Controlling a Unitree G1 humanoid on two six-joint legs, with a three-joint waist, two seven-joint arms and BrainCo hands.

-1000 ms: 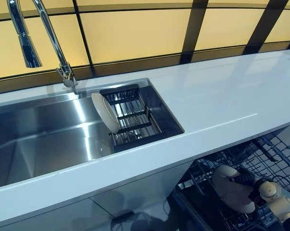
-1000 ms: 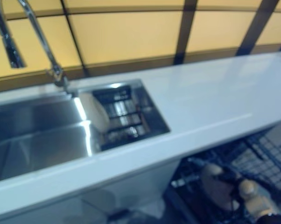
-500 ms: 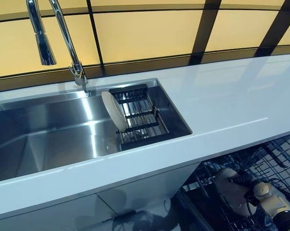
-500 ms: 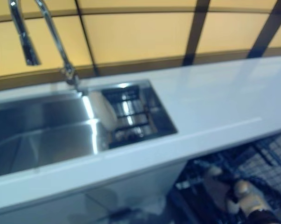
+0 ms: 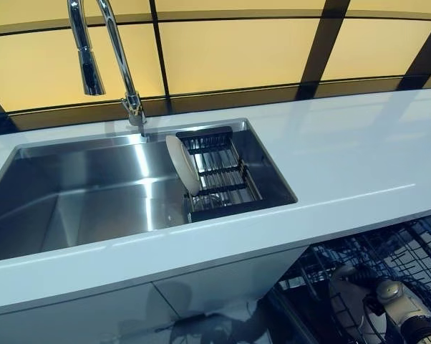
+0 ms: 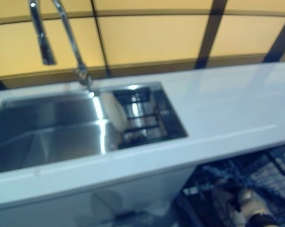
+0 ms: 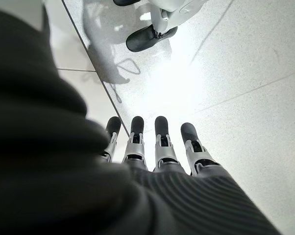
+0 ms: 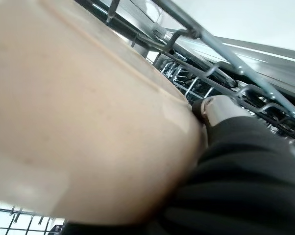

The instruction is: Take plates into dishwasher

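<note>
A beige plate (image 5: 344,301) stands low in the dishwasher's wire rack (image 5: 409,251), partly behind the wires. My right hand (image 8: 221,110) is shut on this plate, whose beige face (image 8: 88,122) fills the right wrist view. A second pale plate (image 5: 183,163) stands on edge in the black dish rack (image 5: 223,179) inside the steel sink (image 5: 79,193). My left hand (image 7: 157,147) hangs open over the floor, its fingers straight, holding nothing.
A tall chrome tap (image 5: 119,50) rises behind the sink. The white countertop (image 5: 344,158) runs to the right, its front edge overhanging the pulled-out dishwasher rack. Yellow wall panels with dark strips stand behind.
The camera has panned, so the whole scene sits further right. My right hand and its plate have gone lower into the dishwasher rack, more behind its wires.
</note>
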